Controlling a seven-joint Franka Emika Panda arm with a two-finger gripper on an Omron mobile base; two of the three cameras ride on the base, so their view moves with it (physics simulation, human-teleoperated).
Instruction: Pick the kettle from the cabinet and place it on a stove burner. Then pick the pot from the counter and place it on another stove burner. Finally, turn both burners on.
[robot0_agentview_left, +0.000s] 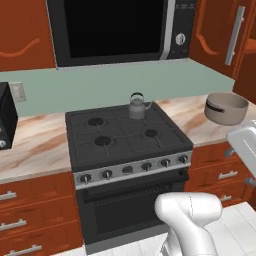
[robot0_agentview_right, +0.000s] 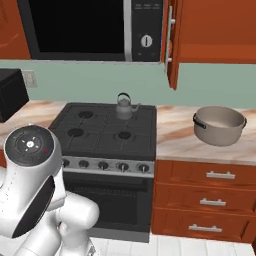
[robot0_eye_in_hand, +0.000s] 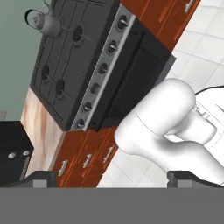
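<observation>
Hand view: pincer spread wide, holding nothing, fingertips far apart. Kettle upright on rear burner of cooktop, well away from pincer. Pot on worktop beside cooktop, under open cabinet.

Black microwave — wall outlet

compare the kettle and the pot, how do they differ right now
The kettle sits on the stove's back right burner; the pot rests on the counter to the right. The kettle is small and squat with an arched black handle and spout; the pot is far wider, open-topped, with dark side handles. Both are grey metal and upright.
</observation>
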